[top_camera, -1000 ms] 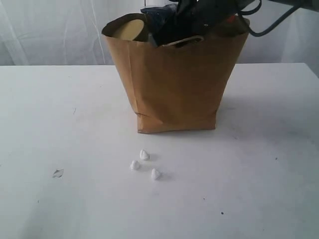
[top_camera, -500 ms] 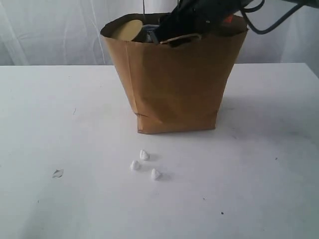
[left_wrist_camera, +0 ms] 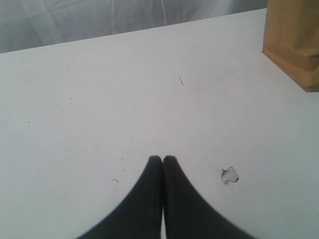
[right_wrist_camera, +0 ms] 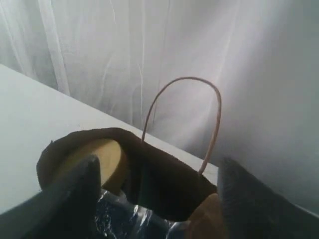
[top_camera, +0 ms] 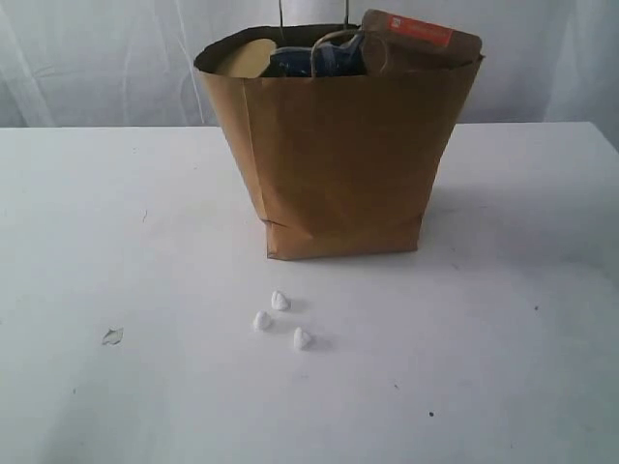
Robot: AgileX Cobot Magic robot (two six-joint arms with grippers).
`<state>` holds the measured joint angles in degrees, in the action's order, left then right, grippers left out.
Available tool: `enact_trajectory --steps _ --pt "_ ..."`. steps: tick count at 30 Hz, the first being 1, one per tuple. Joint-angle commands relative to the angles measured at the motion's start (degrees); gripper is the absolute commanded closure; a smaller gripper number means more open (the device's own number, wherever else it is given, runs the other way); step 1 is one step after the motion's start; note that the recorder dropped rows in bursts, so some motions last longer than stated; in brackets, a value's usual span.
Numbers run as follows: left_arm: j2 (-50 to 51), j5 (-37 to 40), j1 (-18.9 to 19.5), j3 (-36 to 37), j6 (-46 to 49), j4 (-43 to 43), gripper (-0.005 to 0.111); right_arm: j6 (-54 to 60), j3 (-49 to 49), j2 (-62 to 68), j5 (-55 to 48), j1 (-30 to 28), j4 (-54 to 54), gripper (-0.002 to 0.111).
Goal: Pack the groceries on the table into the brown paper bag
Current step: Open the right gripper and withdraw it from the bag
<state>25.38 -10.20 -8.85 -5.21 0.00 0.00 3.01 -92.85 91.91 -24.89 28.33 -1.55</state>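
The brown paper bag (top_camera: pixel 338 164) stands upright at the back middle of the table (top_camera: pixel 97 213). From its mouth show a tan jar lid (top_camera: pixel 247 56), a blue packet (top_camera: pixel 300 60) and the red-labelled pouch (top_camera: pixel 416 34). Three small white lumps (top_camera: pixel 280 301) lie on the table in front of the bag. Neither arm shows in the exterior view. My right gripper (right_wrist_camera: pixel 159 160) hangs open above the bag's mouth, empty, over the lid (right_wrist_camera: pixel 99 154) and blue packet (right_wrist_camera: pixel 129 219). My left gripper (left_wrist_camera: pixel 162 158) is shut on nothing, well above bare table, away from the bag (left_wrist_camera: pixel 294 40).
A small pale flat scrap (top_camera: pixel 112 336) lies at the front left, beside my left gripper, where the scrap (left_wrist_camera: pixel 229 175) shows again. One bag handle (right_wrist_camera: pixel 184 78) loops upright between my right fingers. White curtains hang behind the table.
The right arm, reaching into the bag's mouth with the blue packet, has let it go inside and pulled up out of the exterior view. Its jaws have widened. The left gripper is unchanged.
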Motion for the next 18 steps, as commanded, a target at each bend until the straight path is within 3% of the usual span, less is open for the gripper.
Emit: enact_trajectory --steps 1,10,18 --pt "-0.38 -0.01 0.13 0.43 0.00 0.00 0.107 -0.54 0.02 -0.74 -3.78 -0.37 0.53 0.049" --pt "-0.38 -0.01 0.13 0.43 0.00 0.00 0.107 1.27 0.02 -3.89 -18.24 -0.37 0.51 0.085" --pt "-0.38 -0.01 0.13 0.43 0.00 0.00 0.107 13.76 0.21 -4.25 -20.12 -0.37 1.15 0.089"
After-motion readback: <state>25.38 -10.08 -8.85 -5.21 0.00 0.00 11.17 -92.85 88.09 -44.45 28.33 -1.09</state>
